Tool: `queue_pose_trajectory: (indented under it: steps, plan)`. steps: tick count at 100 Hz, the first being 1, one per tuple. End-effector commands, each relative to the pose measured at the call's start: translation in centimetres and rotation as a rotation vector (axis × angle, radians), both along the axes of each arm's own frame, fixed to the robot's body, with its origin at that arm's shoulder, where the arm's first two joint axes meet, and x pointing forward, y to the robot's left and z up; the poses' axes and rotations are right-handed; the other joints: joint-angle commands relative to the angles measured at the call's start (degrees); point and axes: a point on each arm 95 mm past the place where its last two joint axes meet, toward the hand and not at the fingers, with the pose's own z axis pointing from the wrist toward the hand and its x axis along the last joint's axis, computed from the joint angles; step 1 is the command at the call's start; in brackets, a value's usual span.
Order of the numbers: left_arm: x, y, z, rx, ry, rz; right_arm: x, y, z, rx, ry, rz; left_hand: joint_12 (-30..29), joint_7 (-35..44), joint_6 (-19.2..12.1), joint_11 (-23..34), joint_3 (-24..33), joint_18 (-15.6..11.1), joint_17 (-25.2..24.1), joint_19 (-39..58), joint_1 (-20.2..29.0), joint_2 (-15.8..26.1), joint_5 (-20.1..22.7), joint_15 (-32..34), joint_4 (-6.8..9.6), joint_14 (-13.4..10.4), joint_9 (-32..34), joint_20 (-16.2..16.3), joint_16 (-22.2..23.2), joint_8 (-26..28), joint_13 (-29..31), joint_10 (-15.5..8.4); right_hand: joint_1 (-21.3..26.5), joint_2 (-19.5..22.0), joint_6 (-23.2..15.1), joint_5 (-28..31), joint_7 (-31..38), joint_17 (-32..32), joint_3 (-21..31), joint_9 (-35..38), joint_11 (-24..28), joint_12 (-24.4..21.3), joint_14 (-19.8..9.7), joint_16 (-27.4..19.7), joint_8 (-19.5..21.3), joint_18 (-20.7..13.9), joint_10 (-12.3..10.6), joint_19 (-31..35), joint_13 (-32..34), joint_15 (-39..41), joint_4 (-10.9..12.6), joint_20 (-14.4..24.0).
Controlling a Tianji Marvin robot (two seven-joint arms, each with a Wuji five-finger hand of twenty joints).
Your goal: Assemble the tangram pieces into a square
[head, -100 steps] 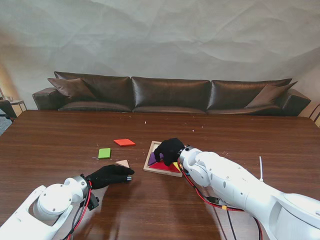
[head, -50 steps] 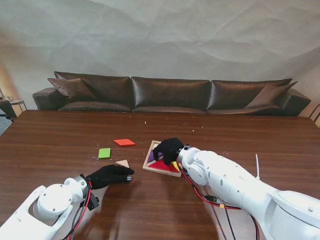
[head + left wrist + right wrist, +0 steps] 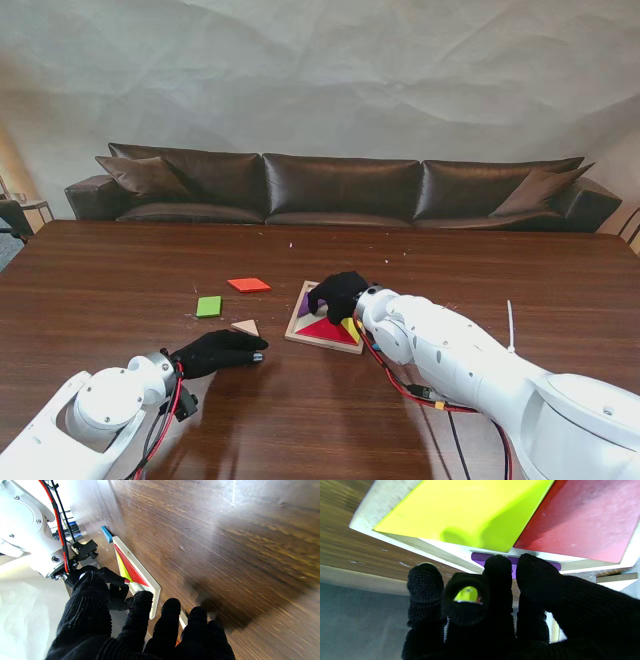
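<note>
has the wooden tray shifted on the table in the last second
Yes, slightly. The wooden tray has slid a little toward the robot's left and the tan triangle, under the right robot hand.

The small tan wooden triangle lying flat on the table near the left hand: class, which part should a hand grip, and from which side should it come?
Grip the small tan wooden triangle by two opposite edges, coming down from above. It lies flat on the brown wooden table, so only its thin sides offer purchase. The left hand rests just nearer to me and seems best placed.

Wood table [image 3: 120,280]: tray [image 3: 296,332], orange piece [image 3: 248,285], green piece [image 3: 209,306], tan triangle [image 3: 245,326].
</note>
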Motion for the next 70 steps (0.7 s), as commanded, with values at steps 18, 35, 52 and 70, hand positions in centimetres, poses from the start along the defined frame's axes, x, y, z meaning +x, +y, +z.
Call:
queue_pose_trajectory:
  steps: [18,35,52,70]
  plan:
    - [-1.03,0.17,-1.71,0.016,0.070,-0.015,0.39,0.06,-0.12,-0.014,0.016,-0.012,0.12,0.14,-0.15,0.04,-1.42,14.26,2.41,1.97,1.47,3.01,0.61,0.88,1.97,4.36,0.69,0.78,1.00,0.01,1.61,-0.14,-0.60,0.43,1.61,-2.58,-0.45,2.89,0.74,-1.00,-0.08,0.08,-1.04,0.56,0.73,-0.43,-0.61,2.31,2.21,1.46,0.42,0.57]
    - [-1.07,0.17,-1.72,0.017,0.072,-0.014,0.54,-0.01,-0.09,-0.016,0.017,-0.019,0.13,0.11,-0.16,0.08,-1.44,14.26,2.45,1.99,1.48,3.03,0.54,0.90,1.96,4.24,0.79,0.78,1.00,0.00,1.65,-0.20,-0.65,0.46,3.02,-4.08,-0.20,3.00,0.57,-0.89,-0.07,-0.09,-1.11,0.57,1.07,-0.39,-0.57,2.32,2.21,1.51,0.51,0.54]
    - [-1.10,0.16,-1.73,0.017,0.074,-0.015,0.62,-0.11,0.01,-0.020,0.014,-0.023,0.12,0.10,-0.07,0.04,-1.44,14.25,2.42,1.97,1.51,3.09,0.53,0.88,1.95,4.33,0.70,0.77,1.00,0.00,1.61,-0.15,-0.66,0.47,3.42,-4.45,0.08,3.00,0.49,-0.99,-0.11,-0.15,-1.28,0.54,1.28,-0.36,-0.57,2.32,2.22,1.44,0.50,0.52]
    - [-1.11,0.16,-1.73,0.016,0.073,-0.015,0.72,-0.19,0.11,-0.028,0.017,-0.027,0.12,0.14,-0.21,0.05,-1.49,14.31,2.45,1.99,1.45,3.10,0.60,0.91,1.94,4.32,0.71,0.78,1.01,0.01,1.65,-0.13,-0.49,0.45,4.35,-5.21,0.07,3.02,0.36,-1.04,-0.19,-0.26,-1.29,0.52,1.37,-0.39,-0.62,2.31,2.22,1.37,0.46,0.50]
